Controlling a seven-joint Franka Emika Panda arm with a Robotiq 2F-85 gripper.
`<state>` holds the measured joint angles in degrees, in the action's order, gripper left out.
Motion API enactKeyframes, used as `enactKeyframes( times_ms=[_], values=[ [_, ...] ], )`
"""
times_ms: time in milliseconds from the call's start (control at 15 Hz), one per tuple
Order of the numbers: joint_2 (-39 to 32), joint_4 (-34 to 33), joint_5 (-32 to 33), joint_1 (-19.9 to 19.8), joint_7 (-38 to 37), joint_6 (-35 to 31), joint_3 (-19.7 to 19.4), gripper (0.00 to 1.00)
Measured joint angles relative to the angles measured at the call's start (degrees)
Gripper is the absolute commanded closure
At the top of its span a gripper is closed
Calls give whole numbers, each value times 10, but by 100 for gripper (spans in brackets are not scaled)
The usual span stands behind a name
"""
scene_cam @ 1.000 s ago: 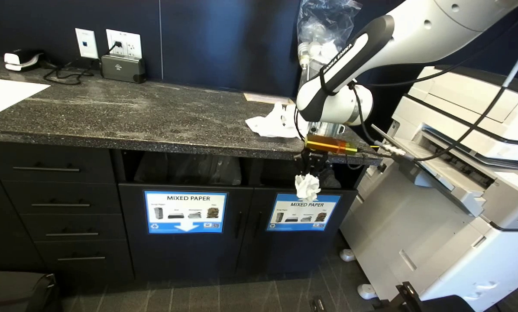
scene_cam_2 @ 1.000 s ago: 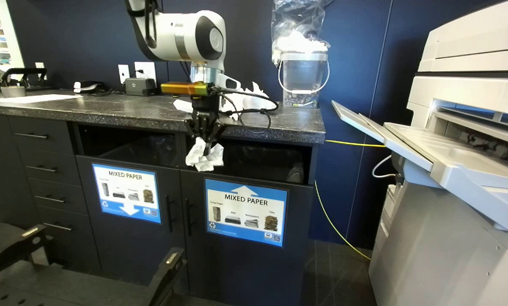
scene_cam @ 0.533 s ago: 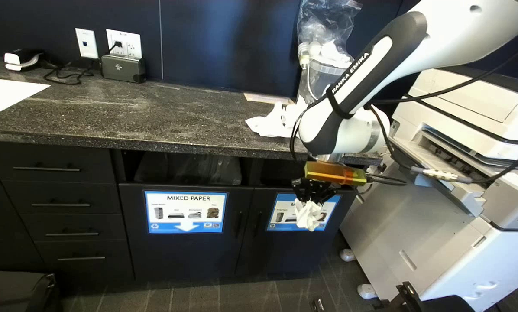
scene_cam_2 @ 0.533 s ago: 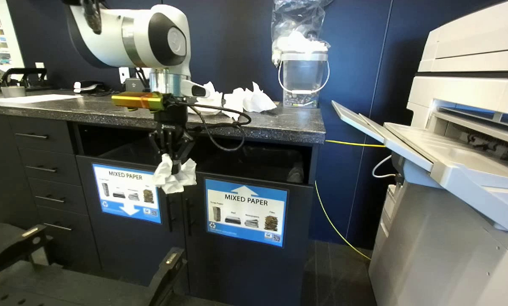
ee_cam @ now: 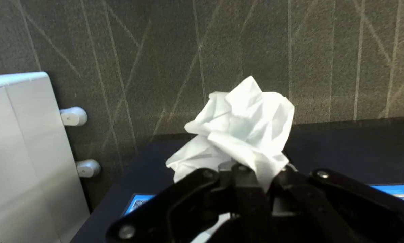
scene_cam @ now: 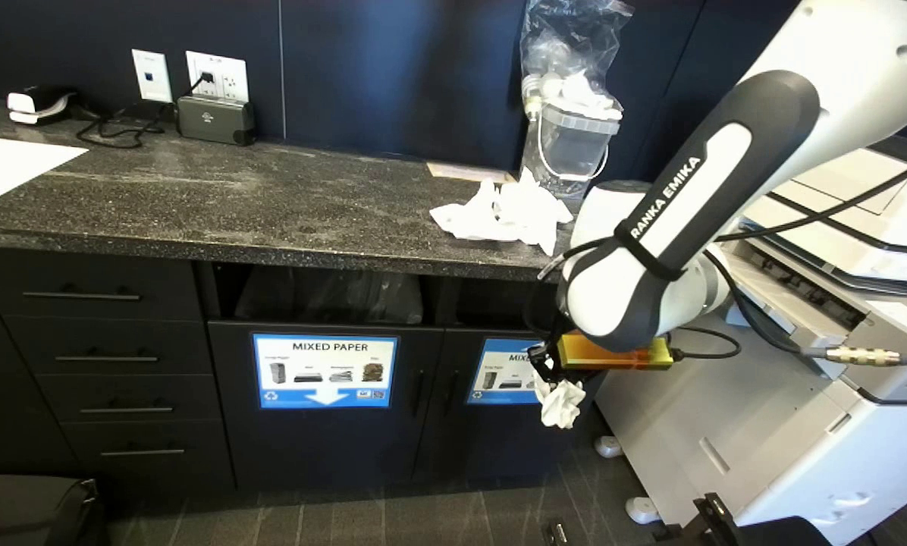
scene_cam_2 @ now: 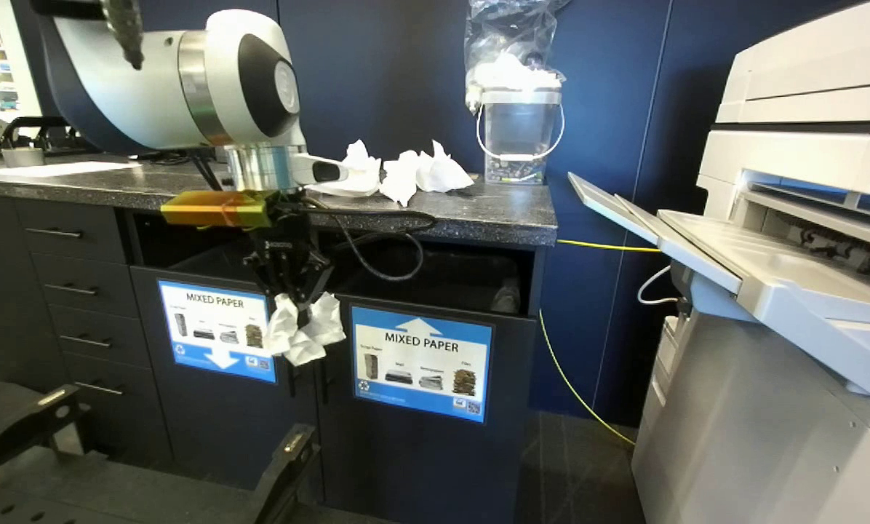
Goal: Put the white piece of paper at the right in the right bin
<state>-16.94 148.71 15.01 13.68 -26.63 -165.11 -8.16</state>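
A black, jointed two-finger gripper (scene_cam_2: 294, 300) at the end of a white-and-black robot arm (scene_cam: 673, 197) is clenched on a small, crumpled wad of white paper (scene_cam_2: 297, 348), whose wrinkled folds stick out below its grip. In the wrist view the wad (ee_cam: 246, 125) fills the middle, with a dark grey, pale-streaked carpet (ee_cam: 262, 50) showing beyond it. The dark right bin (scene_cam_2: 435, 466), a cabinet bay with an open slot across its upper front, carries a blue-bordered white sign (scene_cam_2: 420, 362) reading MIXED PAPER, with an arrow pointing up. In an exterior view the wad (scene_cam: 560, 406) hides part of that sign; in an exterior view it overlaps the edge of the white-and-blue, down-arrowed sign (scene_cam_2: 213, 320) on the dark left bin (scene_cam_2: 217, 429). The wad is outside both bins, held in the air in front of them. Above the bins runs a dark, speckled counter (scene_cam: 271, 197), where a larger crumpled heap of white paper (scene_cam_2: 406, 175) lies well apart from the wad. Near the heap stands a clear plastic bucket (scene_cam_2: 519, 131) with a white handle, a transparent plastic bag (scene_cam_2: 511, 29) rising above it. A pale, boxy printer (scene_cam_2: 762, 378) stands to the right of the bins, and a thin yellow cord (scene_cam_2: 579, 391) shows in the gap between. A yellow-and-orange box (scene_cam: 613, 354) is fixed to the arm just above the gripper.
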Motion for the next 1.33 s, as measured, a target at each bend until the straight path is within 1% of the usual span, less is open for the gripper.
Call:
enactKeyframes(
  times_ms=[200, 333, 467, 600, 800, 1067, 1133, 1200, 1333],
  values=[
    [-30, 7, 112, 58, -62, -97, -98, 98],
    [-61, 5, 156, 108, -90, -176, -173, 98],
    [-100, 1, 157, 150, -94, -259, -231, 98],
    [-147, -3, 141, 170, -94, -343, -258, 98],
    [-225, -19, 101, 173, -93, -453, -260, 98],
    [-328, -62, 36, 173, -91, -548, -254, 98],
    [-347, -73, -5, 162, -65, -561, -237, 98],
    [-359, -86, -55, 138, -18, -569, -204, 98],
    [-376, -113, -126, 81, 70, -589, -140, 98]
  ],
)
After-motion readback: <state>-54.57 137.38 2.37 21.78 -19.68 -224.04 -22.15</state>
